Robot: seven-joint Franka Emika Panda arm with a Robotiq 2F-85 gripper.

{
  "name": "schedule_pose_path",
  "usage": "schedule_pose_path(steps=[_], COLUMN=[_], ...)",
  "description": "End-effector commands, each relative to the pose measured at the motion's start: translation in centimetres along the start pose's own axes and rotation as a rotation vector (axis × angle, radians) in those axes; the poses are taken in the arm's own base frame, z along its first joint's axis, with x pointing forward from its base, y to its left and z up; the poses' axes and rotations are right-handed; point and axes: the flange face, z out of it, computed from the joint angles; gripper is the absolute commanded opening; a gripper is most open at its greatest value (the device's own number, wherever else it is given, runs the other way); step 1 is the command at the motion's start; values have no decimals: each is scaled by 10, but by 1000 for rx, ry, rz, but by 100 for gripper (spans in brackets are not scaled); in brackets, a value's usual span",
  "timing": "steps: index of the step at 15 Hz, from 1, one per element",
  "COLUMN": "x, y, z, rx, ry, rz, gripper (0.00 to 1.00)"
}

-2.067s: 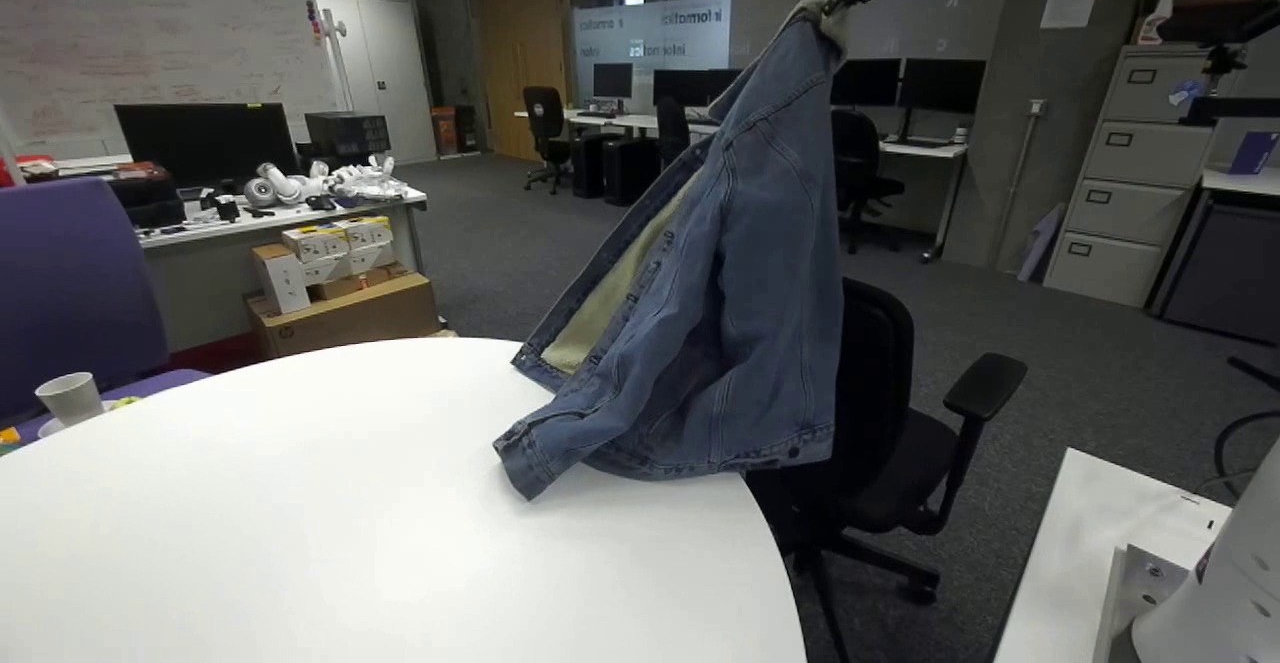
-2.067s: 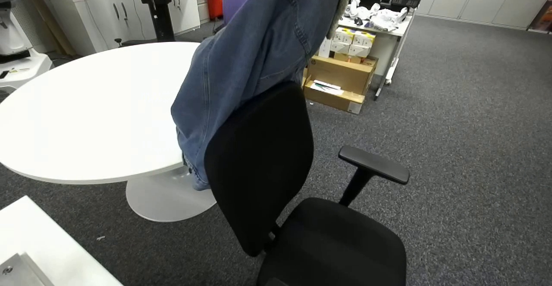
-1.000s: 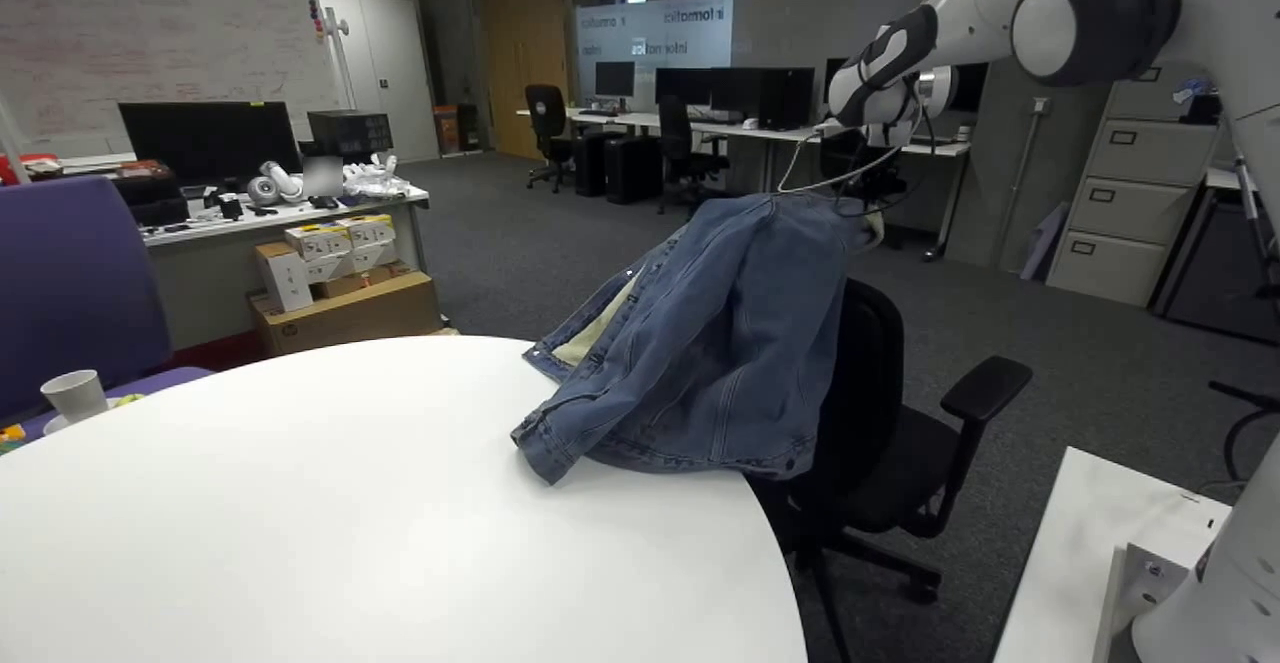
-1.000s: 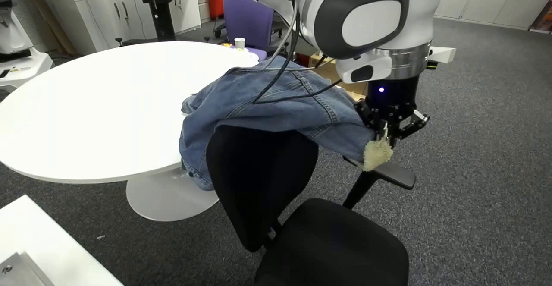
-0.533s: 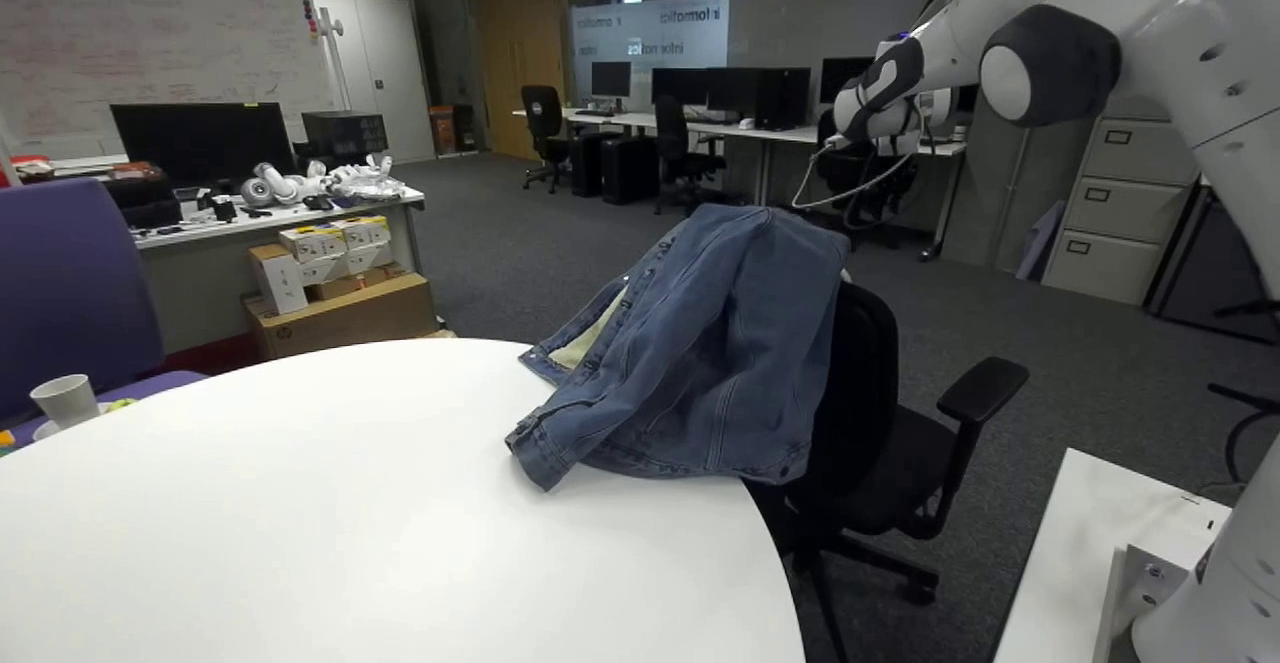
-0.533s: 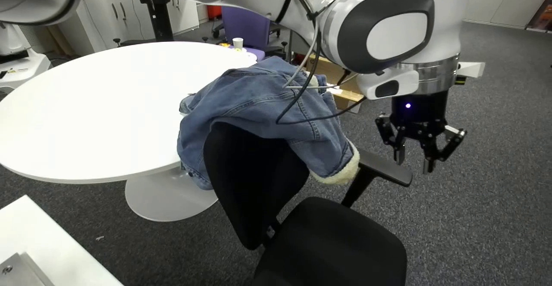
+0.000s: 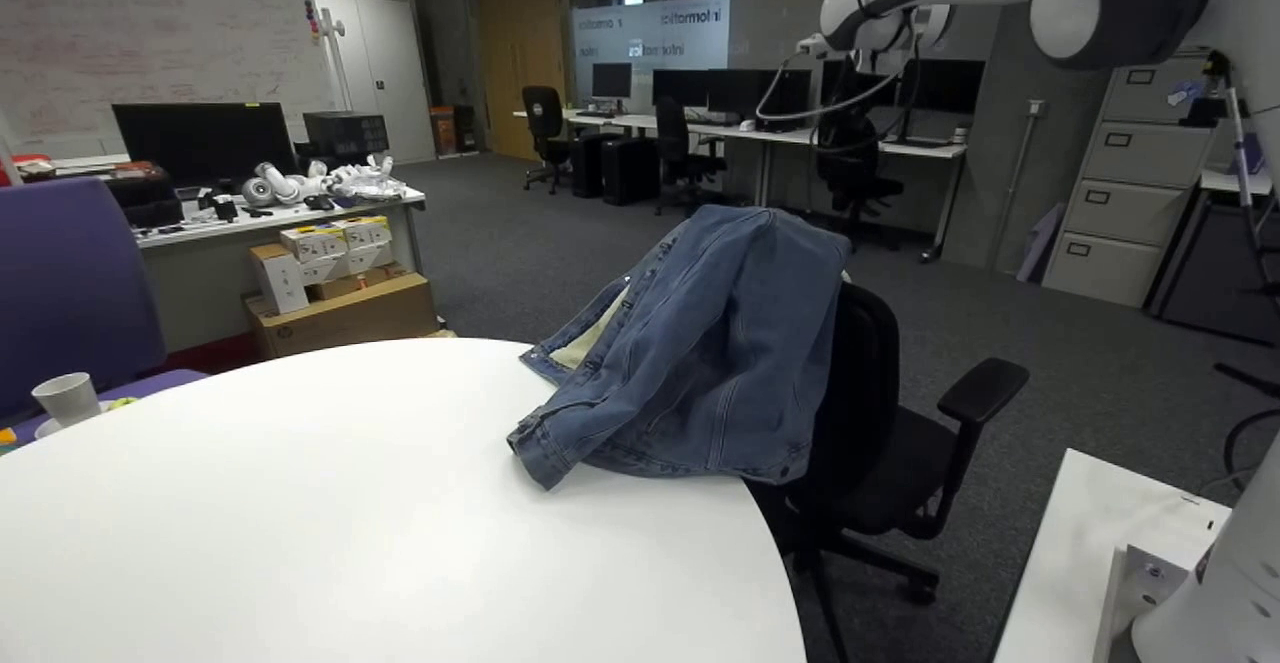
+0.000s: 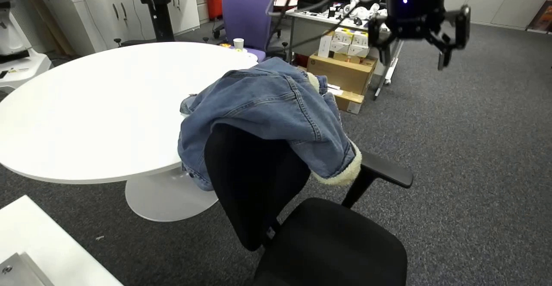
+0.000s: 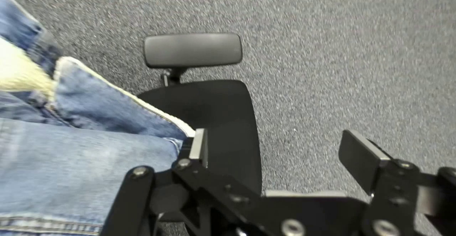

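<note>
A blue denim jacket (image 8: pixel 267 105) with cream fleece lining lies over the backrest of a black office chair (image 8: pixel 336 247). Its collar hangs on the seat side, while a cuff and the hem rest on the white round table (image 7: pixel 350 503). Above and beyond the chair's armrest, my gripper (image 8: pixel 414 64) hangs in the air, fingers wide apart and nothing between them. In the wrist view the chair seat and carpet show through the gap of the gripper (image 9: pixel 273 140), with the jacket (image 9: pixel 82 154) below and to the left, apart from it.
A purple chair (image 8: pixel 248 14) with a white cup (image 8: pixel 239 43) stands beyond the table. Cardboard boxes (image 8: pixel 340 74) sit under a cluttered desk. The chair's armrest (image 9: pixel 192 49) juts out near the jacket. A white bench corner (image 7: pixel 1110 523) carries the arm's base.
The gripper lowered the jacket's collar over the chair back, opened and let go. It then moved away and rose. The jacket now stays draped, its collar hanging toward the seat.
</note>
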Motion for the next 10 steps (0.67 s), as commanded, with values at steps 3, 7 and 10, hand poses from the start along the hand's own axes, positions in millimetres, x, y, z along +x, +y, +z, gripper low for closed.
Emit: schedule_pose_path(steps=[3,7,10], x=[-22,-20,-2], y=[71,127,162], z=[-126,-173,-176], rx=[-257,-460,-544], ry=[-138,-159,-16], rz=[-32,-98,-174], gripper=[100,100,100])
